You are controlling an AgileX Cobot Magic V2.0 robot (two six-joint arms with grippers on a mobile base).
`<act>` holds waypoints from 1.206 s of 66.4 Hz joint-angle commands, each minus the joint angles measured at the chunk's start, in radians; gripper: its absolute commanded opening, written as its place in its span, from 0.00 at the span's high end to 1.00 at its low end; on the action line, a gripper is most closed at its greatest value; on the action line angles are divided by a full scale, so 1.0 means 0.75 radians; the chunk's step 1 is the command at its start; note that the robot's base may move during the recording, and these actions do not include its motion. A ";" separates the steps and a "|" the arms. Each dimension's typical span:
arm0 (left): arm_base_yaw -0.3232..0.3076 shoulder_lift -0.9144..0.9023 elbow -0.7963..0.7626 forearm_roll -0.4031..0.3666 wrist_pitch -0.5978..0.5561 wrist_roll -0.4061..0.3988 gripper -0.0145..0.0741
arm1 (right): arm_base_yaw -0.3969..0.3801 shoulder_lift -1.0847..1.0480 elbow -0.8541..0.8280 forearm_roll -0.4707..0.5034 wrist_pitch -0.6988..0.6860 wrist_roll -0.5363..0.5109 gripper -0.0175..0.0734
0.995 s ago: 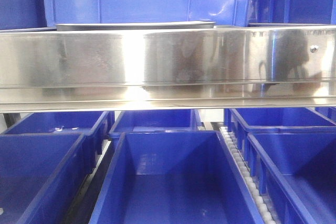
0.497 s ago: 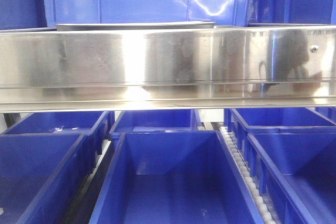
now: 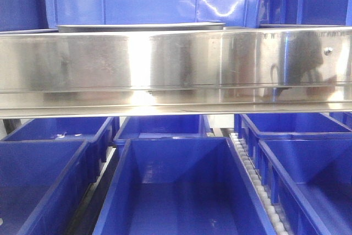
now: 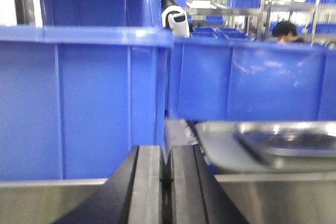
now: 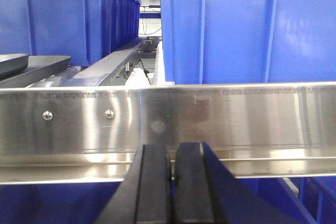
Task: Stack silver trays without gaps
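Observation:
In the front view only the thin dark edge of a silver tray (image 3: pixel 140 26) shows, above the shelf rail. The left wrist view shows the silver trays (image 4: pixel 283 142) blurred on the shelf to the right, a shiny rolled rim lying over a wider grey surface. My left gripper (image 4: pixel 166 150) is shut and empty, low in front of the rail and left of the trays. In the right wrist view a tray edge (image 5: pixel 13 61) peeks in at the far left. My right gripper (image 5: pixel 172 148) is shut with nothing in it, below the rail.
A long brushed-steel shelf rail (image 3: pixel 176 70) with screws (image 5: pixel 108 114) runs across in front of both grippers. Tall blue bins (image 4: pixel 84 98) stand behind and beside the trays. Open blue bins (image 3: pixel 181 191) fill the lower level, with a white roller track (image 3: pixel 256 180) between them.
Only the light reflections on the back blue bin have shifted. The tray edge, the rail and the bins stay where they were.

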 commanded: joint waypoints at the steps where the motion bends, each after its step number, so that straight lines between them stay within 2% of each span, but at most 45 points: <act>1: 0.006 -0.027 0.059 -0.069 -0.070 0.081 0.84 | -0.007 -0.006 -0.001 0.002 -0.029 -0.005 0.82; 13: 0.006 -0.151 0.142 -0.097 -0.030 0.081 0.84 | -0.007 -0.006 -0.001 0.002 -0.029 -0.005 0.82; 23: 0.006 -0.151 0.142 -0.103 0.119 0.075 0.84 | -0.007 -0.006 -0.001 0.002 -0.029 -0.005 0.82; 29: 0.006 -0.151 0.142 -0.100 0.151 0.019 0.84 | -0.007 -0.006 -0.001 0.002 -0.029 -0.005 0.82; 45: 0.006 -0.151 0.142 -0.089 0.151 -0.015 0.84 | -0.007 -0.006 -0.001 0.002 -0.029 -0.005 0.82; 80: 0.006 -0.151 0.142 -0.069 0.108 -0.015 0.84 | -0.007 -0.006 -0.001 0.002 -0.029 -0.005 0.82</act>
